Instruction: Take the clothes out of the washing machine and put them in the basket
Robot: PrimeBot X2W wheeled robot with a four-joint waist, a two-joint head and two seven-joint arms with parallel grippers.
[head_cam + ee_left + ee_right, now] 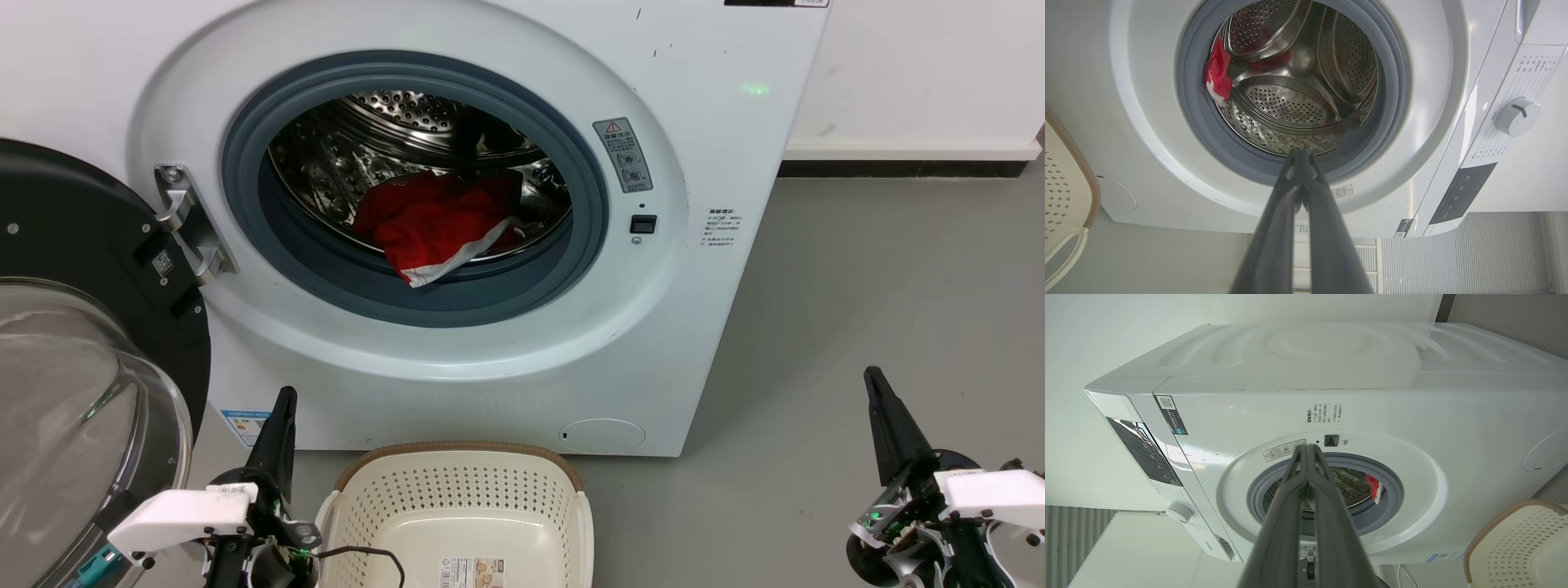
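The white washing machine (pixel 718 106) stands with its door swung open to the left. Red clothes (pixel 437 216) with a white stripe lie at the front of the steel drum, one corner hanging over the grey seal; the clothes (pixel 1220 73) and the clothes (pixel 1375 486) show in both wrist views. The cream basket (pixel 457 457) sits empty on the floor right before the machine. My left gripper (pixel 283 400) is shut at the lower left, beside the basket. Low at the right my right gripper (pixel 872 377) is shut, holding nothing.
The open black-framed glass door (pixel 82 269) fills the left side, close to my left arm. Grey floor (pixel 882 310) lies to the right of the machine, with a white wall and dark skirting behind. A thin black cable (pixel 367 554) crosses the basket's near left corner.
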